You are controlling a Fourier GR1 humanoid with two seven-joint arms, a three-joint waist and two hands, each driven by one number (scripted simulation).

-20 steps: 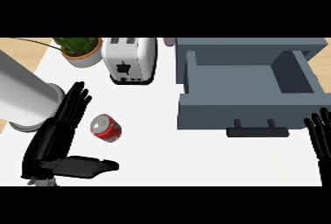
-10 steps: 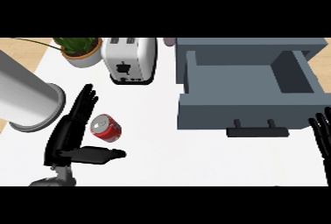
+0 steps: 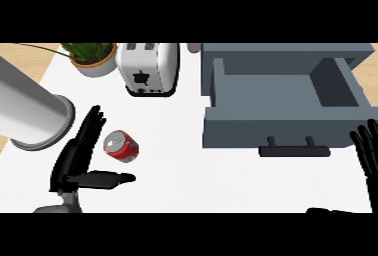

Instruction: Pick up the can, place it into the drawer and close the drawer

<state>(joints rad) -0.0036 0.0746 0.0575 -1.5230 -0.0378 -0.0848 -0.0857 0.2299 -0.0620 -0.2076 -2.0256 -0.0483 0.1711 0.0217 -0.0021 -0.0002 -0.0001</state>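
Nearest the lower edge, the left hand (image 3: 74, 160) had moved in toward the can (image 3: 121, 146) over the last second. Its straight fingers now lay along the can's left side and its thumb reached out just below it. The hand was spread wide and held nothing. The can had not shifted: it stood on the white table (image 3: 184, 170), red with a silver top. The grasp looked about to begin, since the hand had only to curl round the can. At the right edge the right hand (image 3: 367, 152) rested open, fingers up.

Farther off, the grey drawer (image 3: 284, 127) stood pulled open. Beyond were a toaster (image 3: 150, 67) and a potted plant (image 3: 92, 57). No writing on the can could be read.
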